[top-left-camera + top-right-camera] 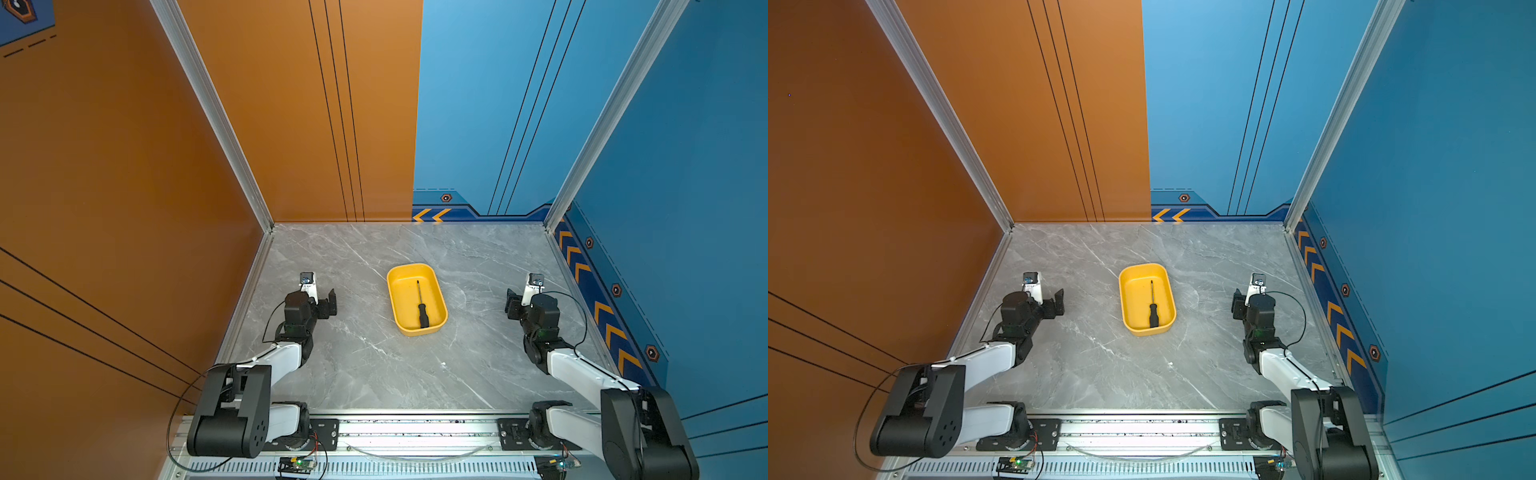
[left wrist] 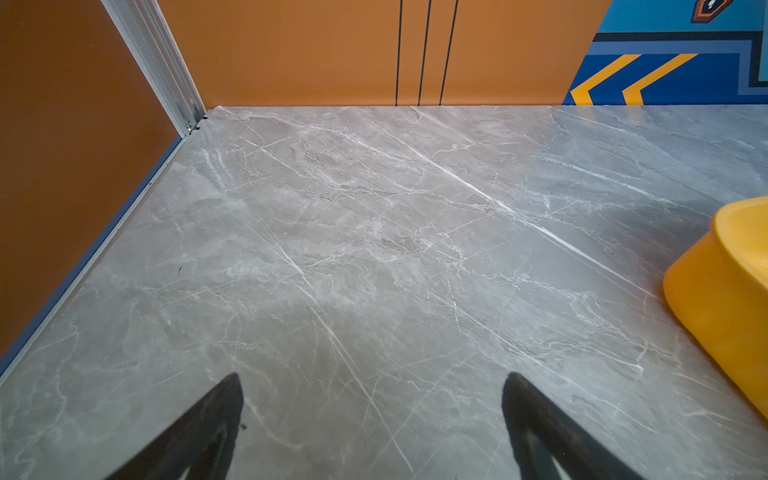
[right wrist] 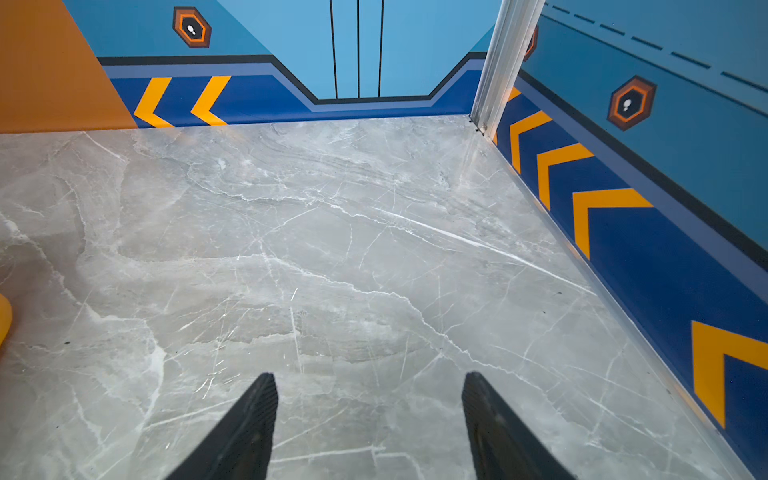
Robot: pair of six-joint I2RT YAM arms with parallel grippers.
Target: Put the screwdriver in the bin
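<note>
Finishing looks like the step in hand: the slim black-handled screwdriver with its thin dark shaft (image 1: 421,305) already lies flat inside the shallow yellow plastic bin (image 1: 390,291), centre of both top views. The left gripper (image 2: 374,380) and right gripper (image 3: 370,376) stand spread apart and empty over the grey marble tabletop (image 2: 374,249). Any retreat should steer wide of the bin, so nothing gets nudged.

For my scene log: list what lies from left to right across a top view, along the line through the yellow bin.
In a top view: left gripper, fingers apart and empty → bin, with the screwdriver lying inside it → right gripper, fingers apart and empty.
</note>
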